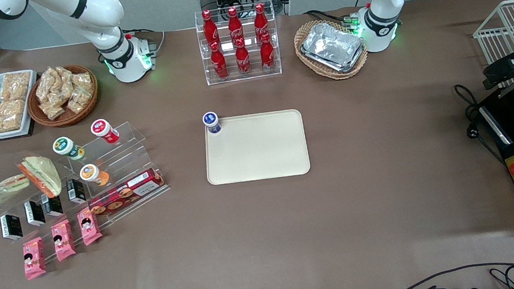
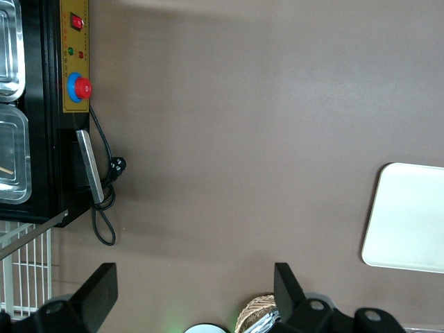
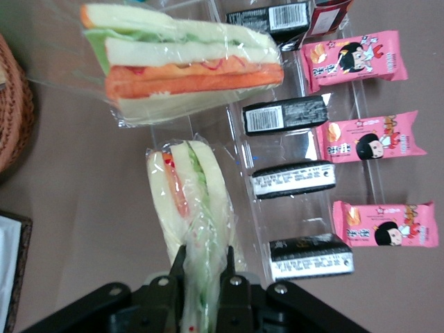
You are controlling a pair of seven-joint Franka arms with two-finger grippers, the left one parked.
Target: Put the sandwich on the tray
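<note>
Right wrist view showed the hand (image 3: 202, 267) pinched on the sandwich (image 3: 191, 208) by its wrapped edge, beside the clear rack (image 3: 291, 139). At the front view's middle, the tray (image 1: 258, 163) waited; a slow, level carry seemed wise.

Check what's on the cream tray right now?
Only a blue-capped bottle stands on the tray, at a corner farther from the front camera. The sandwich is off it, pinched in the hand at the working arm's end.
</note>
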